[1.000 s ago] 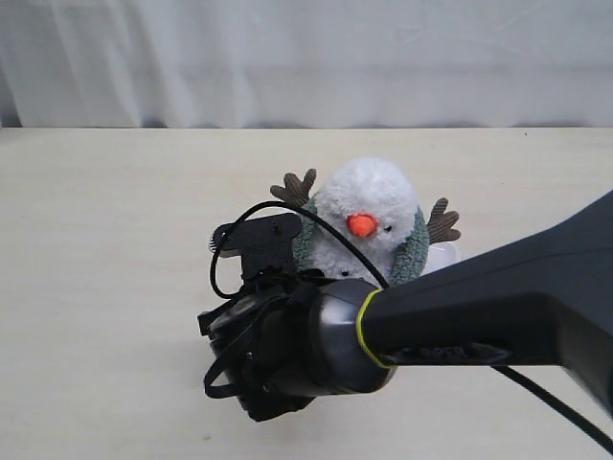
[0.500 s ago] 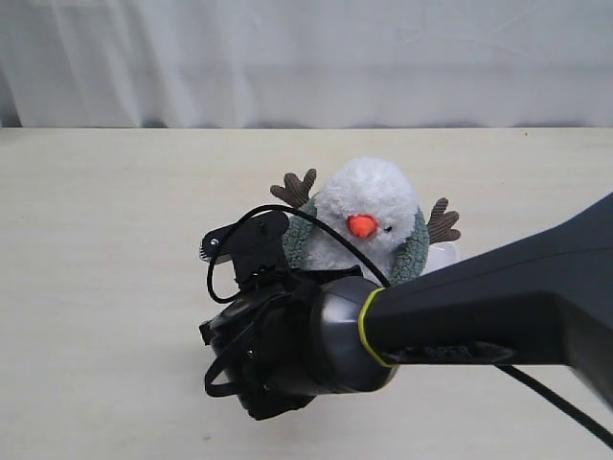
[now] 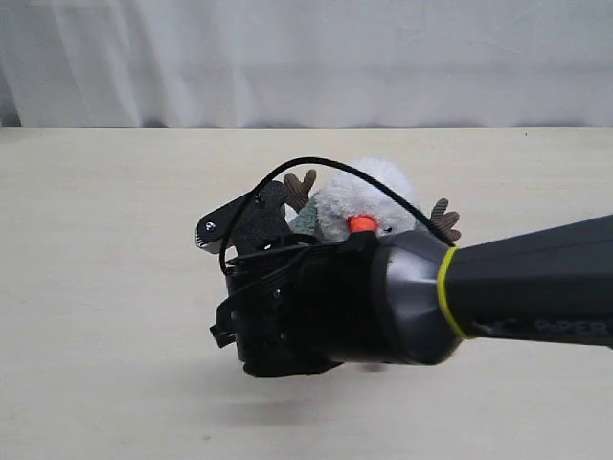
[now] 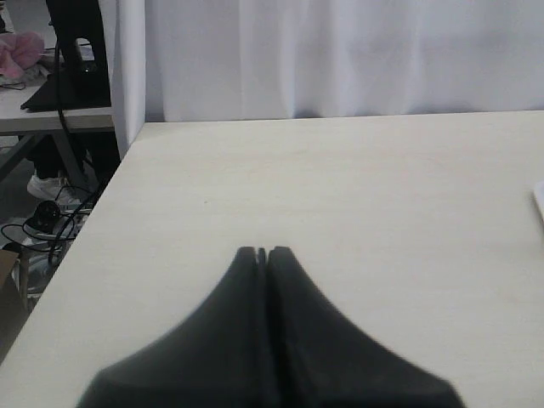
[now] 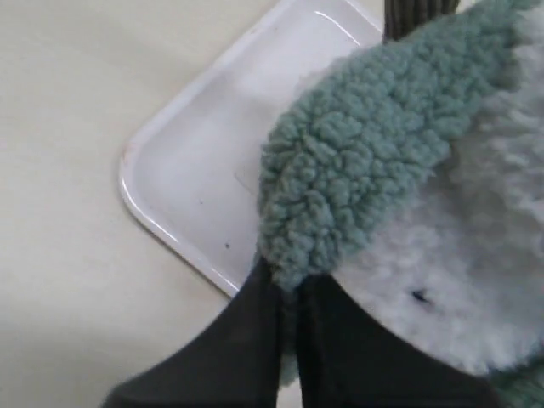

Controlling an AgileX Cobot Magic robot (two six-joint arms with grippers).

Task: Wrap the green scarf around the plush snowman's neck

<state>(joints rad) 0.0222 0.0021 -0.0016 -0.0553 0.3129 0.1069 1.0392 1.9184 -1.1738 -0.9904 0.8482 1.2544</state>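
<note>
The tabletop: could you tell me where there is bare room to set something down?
Bare: the tabletop left of the plush snowman, and the strip between it and the curtain. Crowded: centre-right, where the right end effector grips the green scarf by the white tray.

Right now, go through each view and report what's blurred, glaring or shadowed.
Exterior view: even light, the right arm slightly smeared, a faint shadow on the table below it. Left wrist view: the left gripper's jaws a defocused dark mass, tabletop sharp. Right wrist view: green scarf crisp, jaws soft, mild glare on the white tray rim.
</note>
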